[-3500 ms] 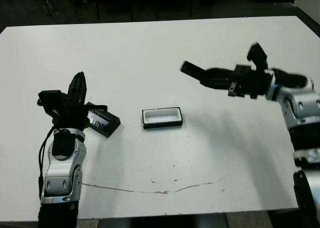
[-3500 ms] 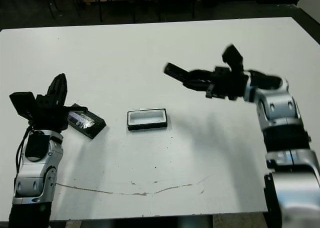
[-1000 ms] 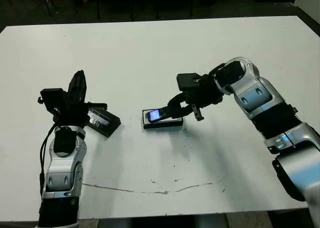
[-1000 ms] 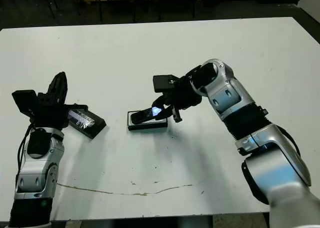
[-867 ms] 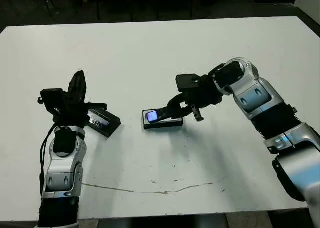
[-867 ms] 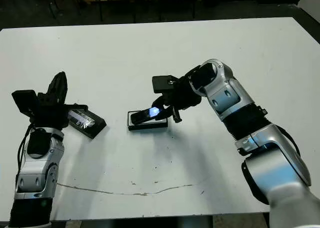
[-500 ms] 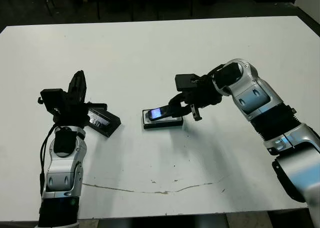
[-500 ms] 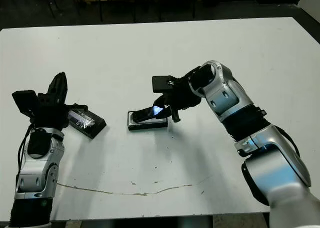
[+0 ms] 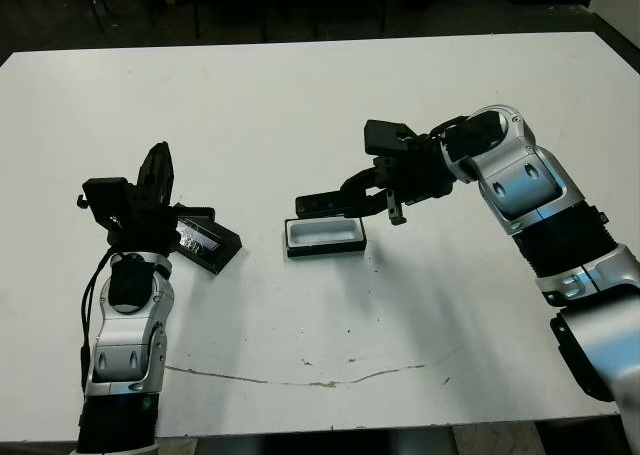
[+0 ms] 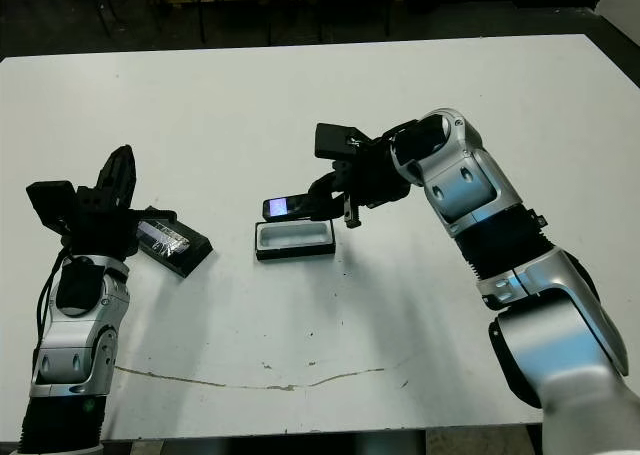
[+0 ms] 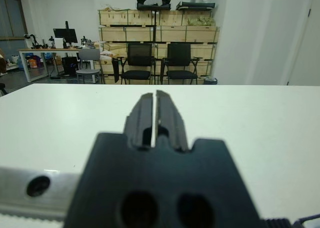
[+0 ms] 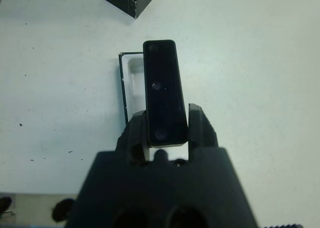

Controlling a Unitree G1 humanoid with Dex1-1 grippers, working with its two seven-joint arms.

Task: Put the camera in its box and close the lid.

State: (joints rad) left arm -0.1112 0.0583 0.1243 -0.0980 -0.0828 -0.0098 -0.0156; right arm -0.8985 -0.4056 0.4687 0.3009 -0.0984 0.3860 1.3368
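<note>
The camera (image 9: 325,202), a slim black bar, hangs level just above the box (image 9: 325,237), and my right gripper (image 9: 366,192) is shut on its near end. In the right wrist view the camera (image 12: 162,95) juts out between the two fingers (image 12: 199,124), covering most of the white-lined box (image 12: 129,80) beneath it. The box sits open near the table's middle. The lid (image 9: 207,242) lies flat to its left, right beside my left gripper (image 9: 155,173). That gripper points forward, shut with nothing in it, as the left wrist view shows by its fingers (image 11: 170,115).
The white table (image 9: 450,305) carries a long thin scratch (image 9: 320,380) near its front edge. Beyond the far edge stand chairs (image 11: 150,62) and wooden shelving.
My right gripper has raised the camera from a tilted pose resting in the box to a level pose above it, pulling slightly right. The left arm and lid have not moved.
</note>
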